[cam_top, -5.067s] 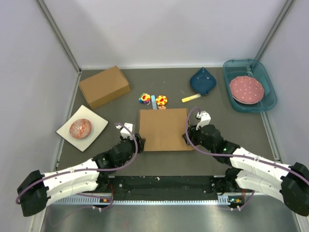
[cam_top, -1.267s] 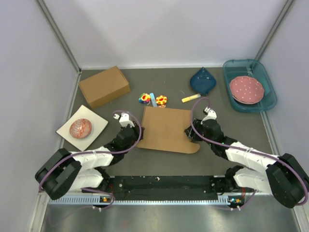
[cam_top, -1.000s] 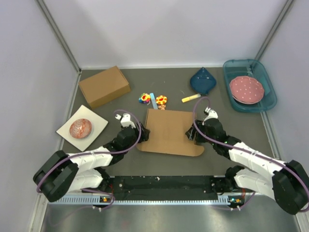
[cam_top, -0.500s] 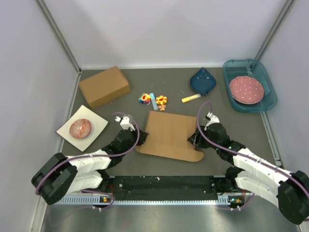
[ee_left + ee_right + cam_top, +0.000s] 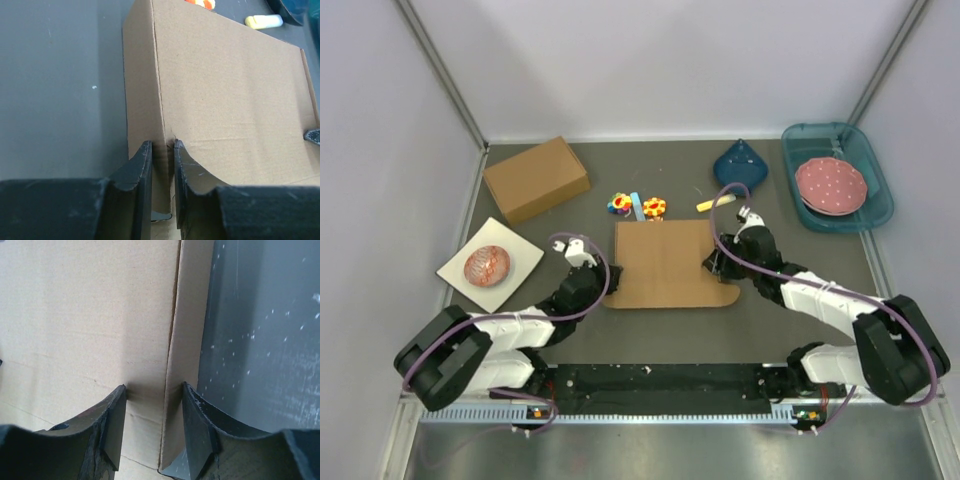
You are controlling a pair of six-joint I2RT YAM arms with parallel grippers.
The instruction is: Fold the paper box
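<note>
Brown corrugated cardboard, the shallow paper box lies flat at mid-table, plain panel up. Its slightly longer axis runs side to side, and a rounded tab juts from its near right corner. The left gripper is clenched on its left wall, and the right gripper grasps the right wall's fold. Bare dark grey table flanks and fronts the box. Well left sit a white square plate bearing a red patterned disc and, farther back, a deeper brown cardboard carton. Just behind the far edge crowd two multicoloured toys and a pale blue strip. Back-right lie a yellow marker, a dark blue pouch and a teal plastic tray holding a pink spotted plate.
</note>
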